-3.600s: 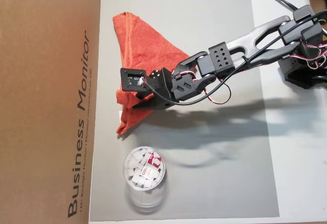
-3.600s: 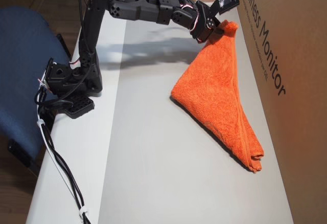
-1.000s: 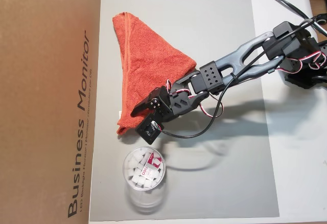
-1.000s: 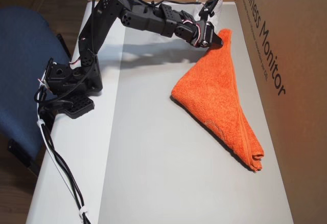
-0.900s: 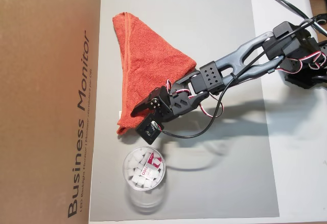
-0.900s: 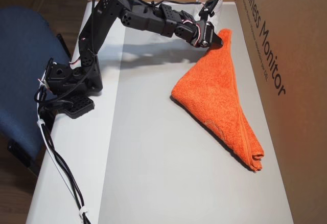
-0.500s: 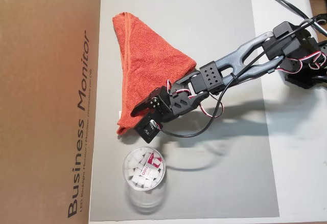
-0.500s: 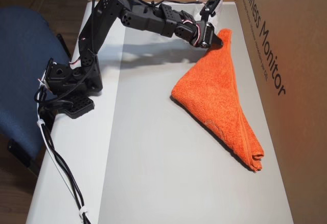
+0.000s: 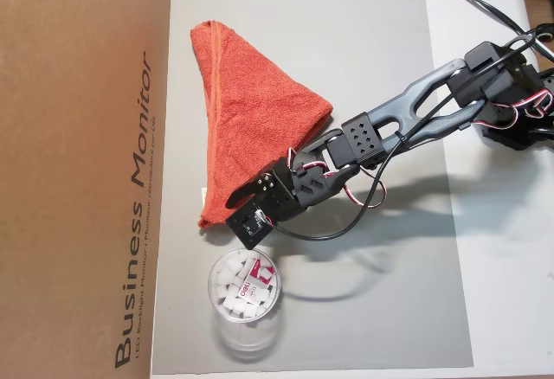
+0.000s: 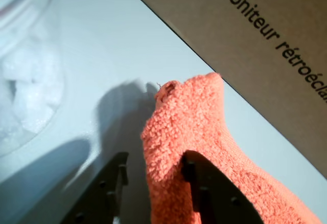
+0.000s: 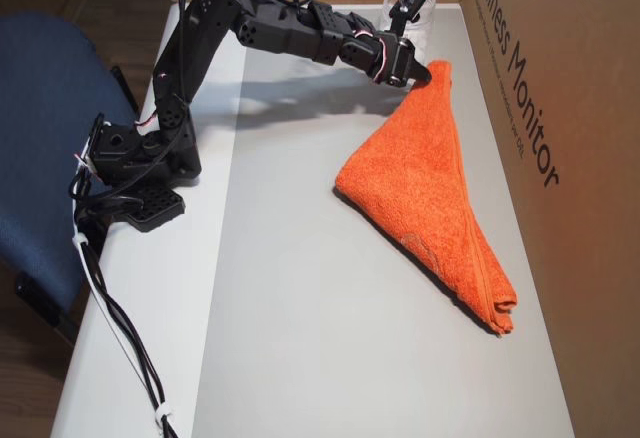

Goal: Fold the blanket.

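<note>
The orange-red blanket (image 9: 251,119) lies on the grey mat (image 9: 372,41), folded into a triangle along the cardboard box. In an overhead view the gripper (image 9: 234,202) is low over the blanket's corner nearest the jar. In the wrist view the gripper (image 10: 156,157) is open. That blanket corner (image 10: 199,116) lies on the mat between the two black fingers and runs under the right finger (image 10: 196,178). A gap shows beside the left finger (image 10: 115,183). In another overhead view the gripper (image 11: 428,73) touches the far tip of the blanket (image 11: 430,188).
A clear plastic jar (image 9: 245,288) with white pieces inside stands close beyond the gripper. A large cardboard box (image 9: 78,171) borders the mat along the blanket. The arm's base (image 11: 135,158) sits at the table edge near a blue chair (image 11: 40,128).
Earlier the gripper held the blanket corner raised; it has since lowered it to the mat. In the last half second the arm sank slightly toward the jar.
</note>
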Controlling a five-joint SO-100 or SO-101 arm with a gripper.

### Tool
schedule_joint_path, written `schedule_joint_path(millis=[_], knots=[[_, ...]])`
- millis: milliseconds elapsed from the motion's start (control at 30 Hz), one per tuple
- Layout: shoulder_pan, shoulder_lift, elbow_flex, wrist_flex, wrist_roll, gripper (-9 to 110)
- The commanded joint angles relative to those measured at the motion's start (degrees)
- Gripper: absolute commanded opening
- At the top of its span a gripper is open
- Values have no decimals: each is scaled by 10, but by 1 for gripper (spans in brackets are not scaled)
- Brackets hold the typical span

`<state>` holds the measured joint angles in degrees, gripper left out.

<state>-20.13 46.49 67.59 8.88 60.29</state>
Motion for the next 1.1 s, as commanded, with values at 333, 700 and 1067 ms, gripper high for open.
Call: schedule_joint_path(millis=[333,700,1067], knots=[[-19,62,-18,-11,179,9],[-23,62,-18,-11,373,9],[-30,99,-14,-10,427,0]])
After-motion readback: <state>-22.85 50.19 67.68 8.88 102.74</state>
